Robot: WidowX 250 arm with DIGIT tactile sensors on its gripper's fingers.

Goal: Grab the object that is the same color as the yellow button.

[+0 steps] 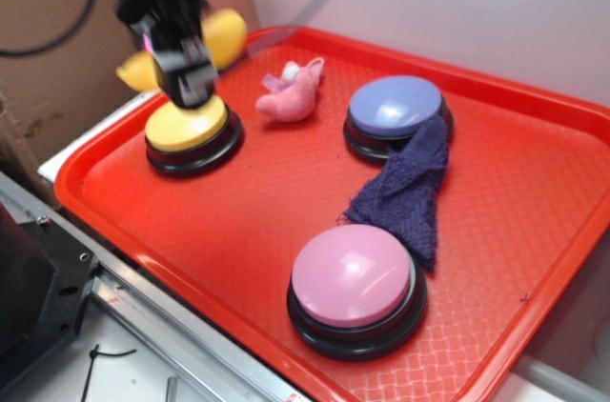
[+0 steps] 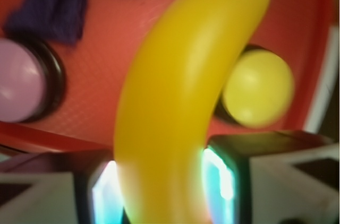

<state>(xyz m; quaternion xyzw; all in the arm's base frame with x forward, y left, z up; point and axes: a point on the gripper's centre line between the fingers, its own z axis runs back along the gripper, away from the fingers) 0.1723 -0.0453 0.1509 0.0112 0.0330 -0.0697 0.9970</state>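
Note:
My gripper (image 1: 187,78) is shut on the yellow toy banana (image 1: 227,35) and holds it in the air over the far left corner of the red tray (image 1: 534,202). The banana's two ends stick out on either side of the black fingers. In the wrist view the banana (image 2: 175,102) fills the middle, clamped between both pads of the gripper (image 2: 164,184). The yellow button (image 1: 186,124), domed on a black base, sits on the tray right below the gripper. In the wrist view the yellow button (image 2: 257,88) shows just right of the banana.
A pink plush toy (image 1: 294,92) lies behind the middle of the tray. A blue-purple button (image 1: 393,105) has a purple cloth (image 1: 405,188) draped from it toward the pink button (image 1: 351,276) at the front. A cardboard box (image 1: 48,69) stands left of the tray.

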